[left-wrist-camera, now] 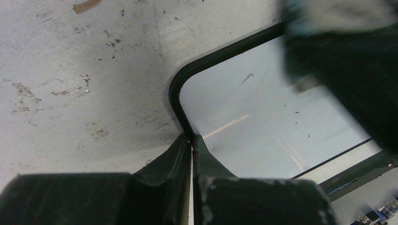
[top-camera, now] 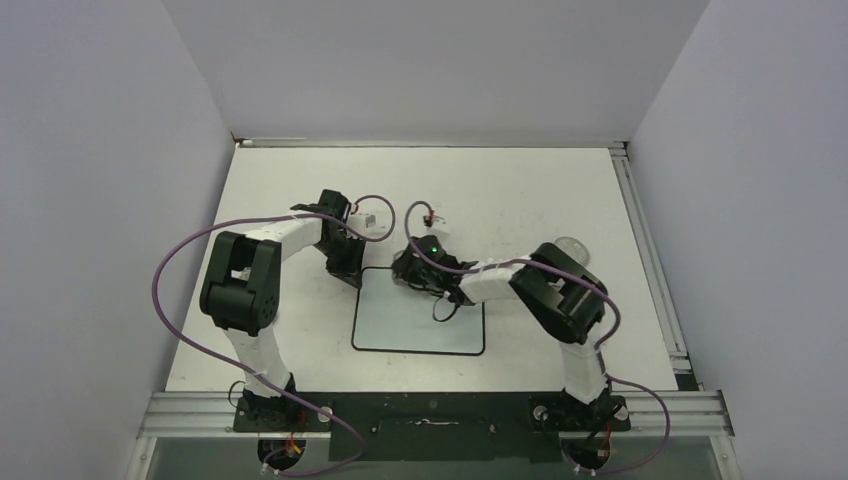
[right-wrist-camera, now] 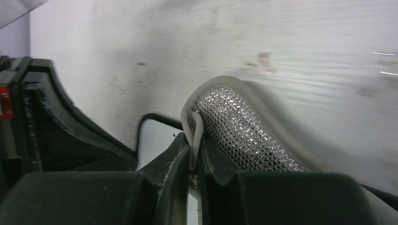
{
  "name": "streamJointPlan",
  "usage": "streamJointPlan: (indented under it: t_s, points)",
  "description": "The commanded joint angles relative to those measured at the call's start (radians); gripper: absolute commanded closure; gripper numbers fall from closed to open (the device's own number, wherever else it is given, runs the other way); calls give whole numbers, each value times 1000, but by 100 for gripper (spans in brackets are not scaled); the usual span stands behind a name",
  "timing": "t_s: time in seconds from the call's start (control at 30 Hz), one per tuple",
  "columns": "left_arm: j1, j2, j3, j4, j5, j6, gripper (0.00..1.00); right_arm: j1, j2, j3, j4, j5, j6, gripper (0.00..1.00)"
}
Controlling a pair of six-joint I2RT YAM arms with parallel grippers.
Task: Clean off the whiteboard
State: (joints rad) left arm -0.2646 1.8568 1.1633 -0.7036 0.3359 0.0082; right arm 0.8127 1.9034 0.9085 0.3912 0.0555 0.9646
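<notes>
The whiteboard (top-camera: 418, 330) lies flat on the table (top-camera: 560, 190), between and just beyond the two arm bases, with its long axis running left to right. The left gripper (left-wrist-camera: 191, 140) is closed on the board's rim. Its tips pinch the rim beside the far-left corner, apparently to pin the board. The right gripper (right-wrist-camera: 193, 146) is clamped on a grey mesh pad (right-wrist-camera: 234, 126) at the board's far edge, left of its middle. I cannot tell whether the pad touches the surface. Nearly all the board lies near and right of the pad, so the wipe likely has to draw nearward and sweep right. Faint dark marks (left-wrist-camera: 247, 78) sit by the far-left corner.
</notes>
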Motion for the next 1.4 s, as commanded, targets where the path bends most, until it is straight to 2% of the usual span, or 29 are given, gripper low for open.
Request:
streamJointPlan:
  t_s: [0.0,0.1,0.17,0.3,0.47,0.63,0.7,0.83,0.93,1.03,1.1,1.2,1.37]
  points:
    - [-1,24,-33,23,-36,31,100,113,217,250,-33,-77,3,95]
    - [2,24,-34,26,-39,24,100,139,302,368,-69,-109,-9,95]
    - [7,21,-36,28,-44,20,100,140,279,334,-60,-113,-7,95]
    - [10,15,-40,32,-51,22,100,91,125,95,5,-102,6,95]
    - [8,5,-46,35,-52,22,100,-22,-173,-283,35,-73,-19,95]
    - [8,2,-42,39,-47,17,100,-35,-352,-397,-46,-32,-61,95]
    - [4,2,-45,42,-41,11,100,11,-338,-388,-44,-21,-57,95]
    - [-1,11,-53,48,-38,2,100,100,-156,-276,28,-29,-32,95]
    - [-15,23,-62,63,-52,-2,100,150,30,-102,94,-87,-3,95]
    - [-16,27,-50,51,-47,-28,100,196,175,125,52,-133,-24,95]
    - [-14,20,-47,45,-50,-27,100,212,225,202,37,-171,-29,95]
    - [-3,16,-38,37,-52,-16,100,210,191,133,45,-177,-17,95]
    - [1,15,-29,39,-61,-13,100,136,-43,-202,84,-129,5,95]
